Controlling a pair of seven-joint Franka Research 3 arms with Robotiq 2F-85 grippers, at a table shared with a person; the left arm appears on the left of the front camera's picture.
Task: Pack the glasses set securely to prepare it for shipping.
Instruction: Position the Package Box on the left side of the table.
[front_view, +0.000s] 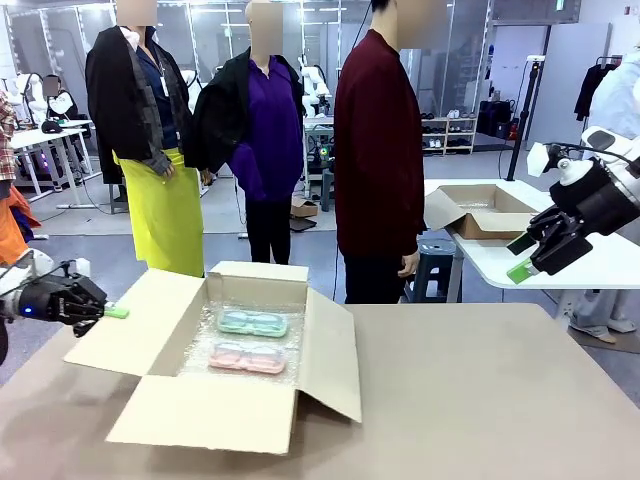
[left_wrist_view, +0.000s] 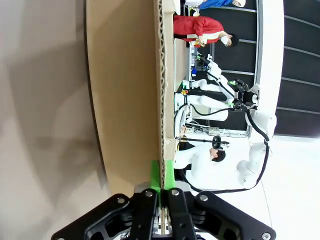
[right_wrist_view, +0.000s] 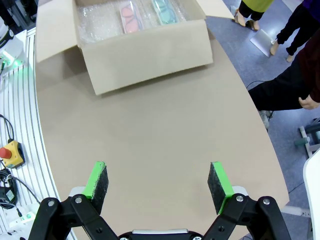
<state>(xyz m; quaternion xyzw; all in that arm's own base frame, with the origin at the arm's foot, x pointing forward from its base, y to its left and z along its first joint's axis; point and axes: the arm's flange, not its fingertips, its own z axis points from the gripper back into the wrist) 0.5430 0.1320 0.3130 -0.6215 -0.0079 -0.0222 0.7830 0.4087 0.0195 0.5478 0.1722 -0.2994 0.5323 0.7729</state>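
The glasses set lies in an open cardboard box (front_view: 215, 405) lined with bubble wrap: a mint-green case (front_view: 253, 323) behind a pink case (front_view: 248, 357). In the right wrist view the pink case (right_wrist_view: 131, 12) and the mint-green case (right_wrist_view: 165, 10) appear at the top, inside the box (right_wrist_view: 150, 60). My left gripper (front_view: 110, 311) is at the box's left flap (front_view: 140, 325). In its wrist view the green pads (left_wrist_view: 162, 172) are pinched shut on the flap's edge (left_wrist_view: 125, 100). My right gripper (front_view: 525, 258) hangs open high at the right, its open jaws (right_wrist_view: 159, 182) above bare table.
The brown table (front_view: 480, 400) is bare to the right of the box. A person in a dark red top (front_view: 378, 150) stands at the far edge, one hand (right_wrist_view: 307, 102) hanging down. Another open box (front_view: 480, 210) sits on a white table behind.
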